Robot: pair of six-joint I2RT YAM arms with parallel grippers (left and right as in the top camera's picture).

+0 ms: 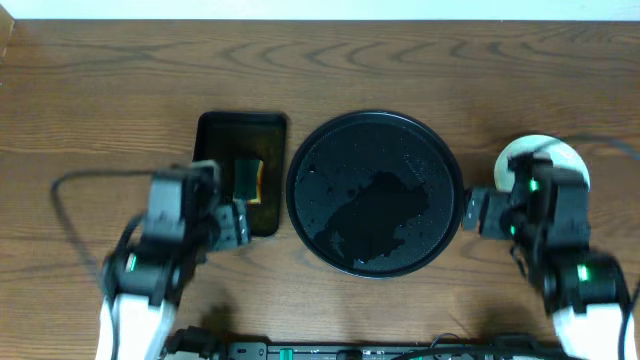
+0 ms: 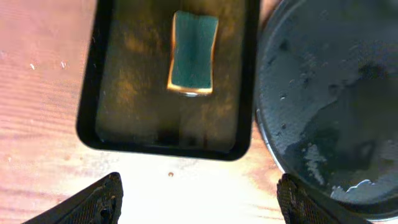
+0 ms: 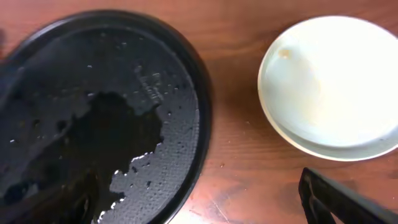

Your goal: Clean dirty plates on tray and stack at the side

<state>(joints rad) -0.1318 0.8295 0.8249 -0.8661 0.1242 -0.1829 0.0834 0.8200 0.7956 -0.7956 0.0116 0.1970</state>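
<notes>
The round black tray (image 1: pixel 375 192) sits mid-table, wet, with no plate on it; it also shows in the left wrist view (image 2: pixel 329 99) and the right wrist view (image 3: pixel 99 112). The plates (image 1: pixel 535 150) are stacked on the table right of the tray, pale mint-white on top, partly hidden by my right arm; the stack shows clearly in the right wrist view (image 3: pixel 336 87). My right gripper (image 3: pixel 199 205) is open and empty above the table between the tray and the stack. My left gripper (image 2: pixel 199 202) is open and empty above the bare table below the rectangular tray.
A smaller black rectangular tray (image 1: pixel 240 130) stands left of the round tray, holding a green and yellow sponge (image 1: pixel 250 178), also seen in the left wrist view (image 2: pixel 194 53). Cables run along the table's front edge.
</notes>
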